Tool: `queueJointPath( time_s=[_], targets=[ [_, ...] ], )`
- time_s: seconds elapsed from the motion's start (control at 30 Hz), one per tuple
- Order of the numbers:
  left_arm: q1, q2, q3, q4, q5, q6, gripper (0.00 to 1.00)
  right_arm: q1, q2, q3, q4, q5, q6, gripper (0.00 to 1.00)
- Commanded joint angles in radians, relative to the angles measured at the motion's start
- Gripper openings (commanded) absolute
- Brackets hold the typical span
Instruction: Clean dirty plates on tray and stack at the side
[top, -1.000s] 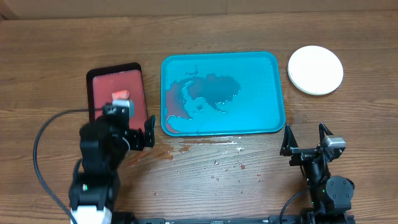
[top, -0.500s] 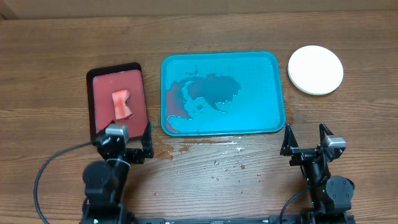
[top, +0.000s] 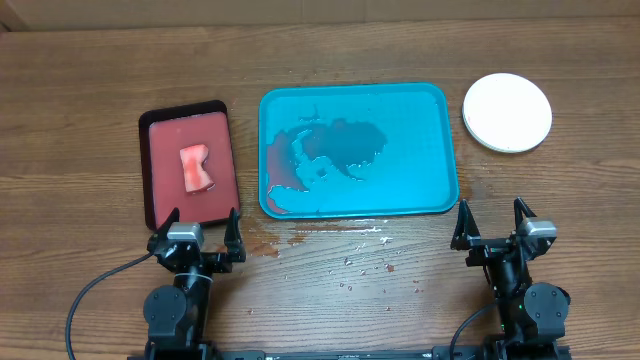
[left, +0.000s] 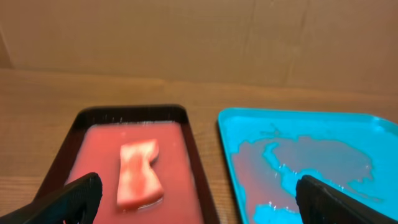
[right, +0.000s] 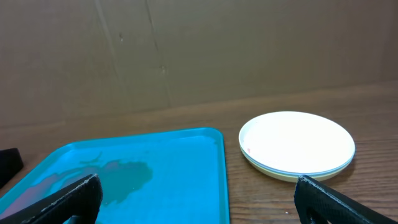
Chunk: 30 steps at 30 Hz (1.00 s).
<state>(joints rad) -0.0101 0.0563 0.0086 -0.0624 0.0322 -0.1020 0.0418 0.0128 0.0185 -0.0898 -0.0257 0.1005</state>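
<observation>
Turquoise tray (top: 420, 130) lies apart from left fingers (top: 233, 224) and right fingers (top: 461, 222), both spread wide, empty.

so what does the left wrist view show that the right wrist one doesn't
Only the left wrist view: the black-rimmed red tray with a pink-stained sponge lying in reddish liquid. Only the right wrist view: the stacked plates, white on top, on the table right of the tray. Both: the turquoise tray with its wet reddish puddle, and the cardboard wall behind.
</observation>
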Motion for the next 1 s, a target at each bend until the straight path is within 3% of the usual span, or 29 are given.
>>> queueJointPath(
  time_s=[0.0,0.97],
  targets=[
    [0.011,-0.054,-0.004,-0.012,-0.029,-0.009,1.0,-0.004,-0.01,-0.01,0.006,0.006,-0.004,1.0],
    [0.011,-0.052,-0.004,-0.015,-0.039,0.005,1.0,-0.004,-0.01,-0.01,0.006,0.006,-0.004,1.0]
  ],
)
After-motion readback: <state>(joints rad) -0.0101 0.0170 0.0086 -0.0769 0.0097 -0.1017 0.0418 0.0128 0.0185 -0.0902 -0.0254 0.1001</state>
